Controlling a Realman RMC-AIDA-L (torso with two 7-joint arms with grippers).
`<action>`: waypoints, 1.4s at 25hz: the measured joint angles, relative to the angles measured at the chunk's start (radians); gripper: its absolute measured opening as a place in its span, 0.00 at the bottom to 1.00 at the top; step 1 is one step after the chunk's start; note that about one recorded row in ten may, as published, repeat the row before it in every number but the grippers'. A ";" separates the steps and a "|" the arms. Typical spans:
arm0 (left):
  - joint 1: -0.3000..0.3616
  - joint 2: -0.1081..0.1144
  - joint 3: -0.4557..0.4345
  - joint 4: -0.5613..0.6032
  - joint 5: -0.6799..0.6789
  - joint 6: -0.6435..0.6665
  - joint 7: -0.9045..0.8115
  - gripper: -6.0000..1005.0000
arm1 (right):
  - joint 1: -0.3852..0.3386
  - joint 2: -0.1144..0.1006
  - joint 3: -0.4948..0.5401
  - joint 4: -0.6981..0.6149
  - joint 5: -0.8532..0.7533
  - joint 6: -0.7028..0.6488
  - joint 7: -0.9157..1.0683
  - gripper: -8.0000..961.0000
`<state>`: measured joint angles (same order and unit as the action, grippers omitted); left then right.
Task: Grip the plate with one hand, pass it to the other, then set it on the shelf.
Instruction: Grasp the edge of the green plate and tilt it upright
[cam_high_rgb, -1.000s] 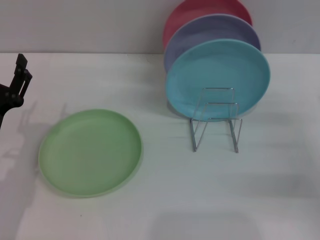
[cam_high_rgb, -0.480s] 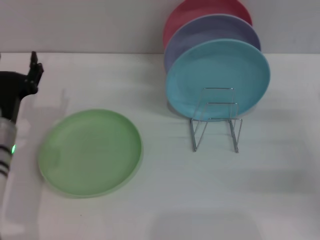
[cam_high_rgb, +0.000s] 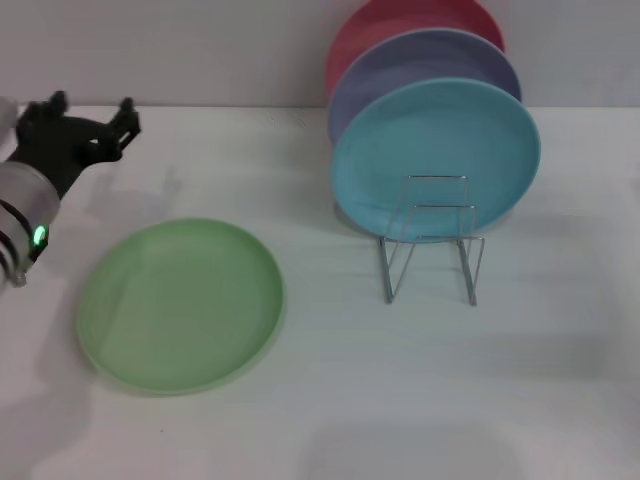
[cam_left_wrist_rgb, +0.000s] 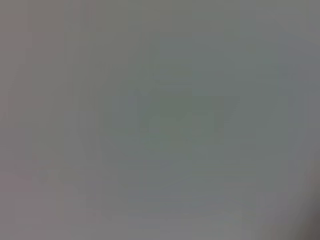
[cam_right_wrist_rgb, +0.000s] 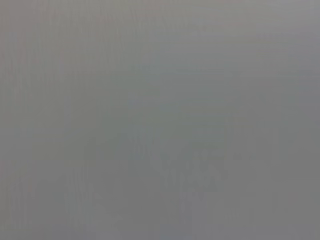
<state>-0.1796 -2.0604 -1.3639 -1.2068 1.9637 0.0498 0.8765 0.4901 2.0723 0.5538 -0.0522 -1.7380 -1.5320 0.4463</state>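
The light green plate lies flat on the white table at the front left. The silver wire shelf stands to its right, its front loops holding nothing. My left gripper is open and empty at the far left, above the table behind the green plate and apart from it. My right gripper is out of view. Both wrist views show only a plain grey blur.
A turquoise plate, a lavender plate and a red plate stand upright in the back of the rack. The white table reaches back to a pale wall.
My left arm has come in from the left edge and swung right and down; the gripper now points right over the table behind the green plate. The plates have not moved.
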 joint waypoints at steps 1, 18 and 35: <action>0.014 -0.002 -0.043 -0.038 0.001 -0.102 0.007 0.78 | 0.002 0.000 0.000 0.000 0.000 0.000 -0.001 0.74; -0.009 -0.003 -0.415 -0.439 0.612 -1.268 -0.685 0.78 | 0.034 -0.015 0.000 -0.011 0.002 0.007 -0.008 0.74; -0.171 -0.006 -0.371 -0.253 0.807 -1.320 -0.836 0.78 | 0.048 -0.031 0.000 -0.021 0.002 0.001 -0.004 0.74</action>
<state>-0.3508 -2.0665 -1.7347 -1.4600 2.7710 -1.2700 0.0409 0.5376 2.0417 0.5538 -0.0736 -1.7363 -1.5313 0.4424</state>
